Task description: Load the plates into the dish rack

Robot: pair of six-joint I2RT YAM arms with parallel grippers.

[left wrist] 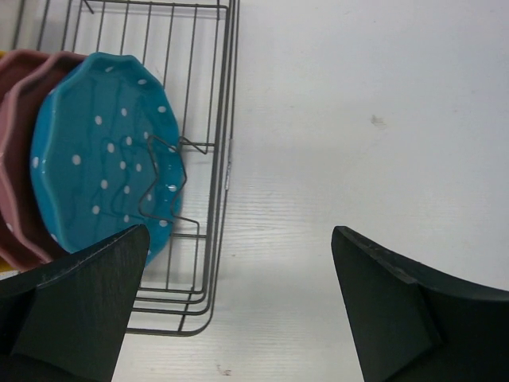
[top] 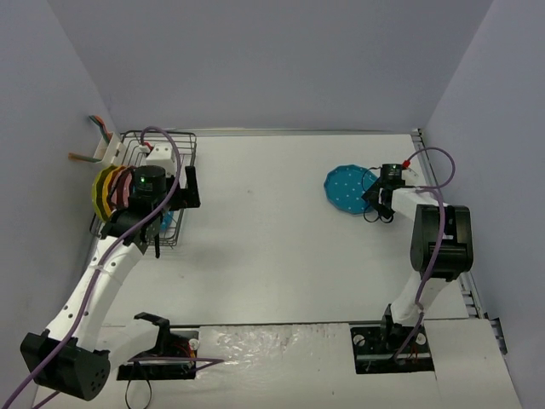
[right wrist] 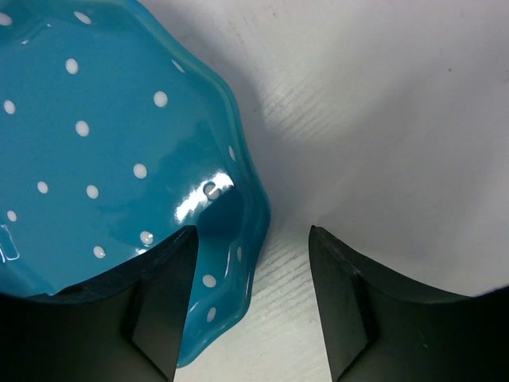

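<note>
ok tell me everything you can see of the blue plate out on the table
Turquoise blue plate, glossy like glazed ceramic, with white dots and a wavy rim. It lies face up on the white table, far from the rack. The open right hand straddles its rim, one finger over the inside, one outside.

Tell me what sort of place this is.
Likely a robot test cell in a lab, not a kitchen: bare grey walls box in a white table, two robot arms are bolted at its near edge, and the props are a wire dish rack and dotted plates.
</note>
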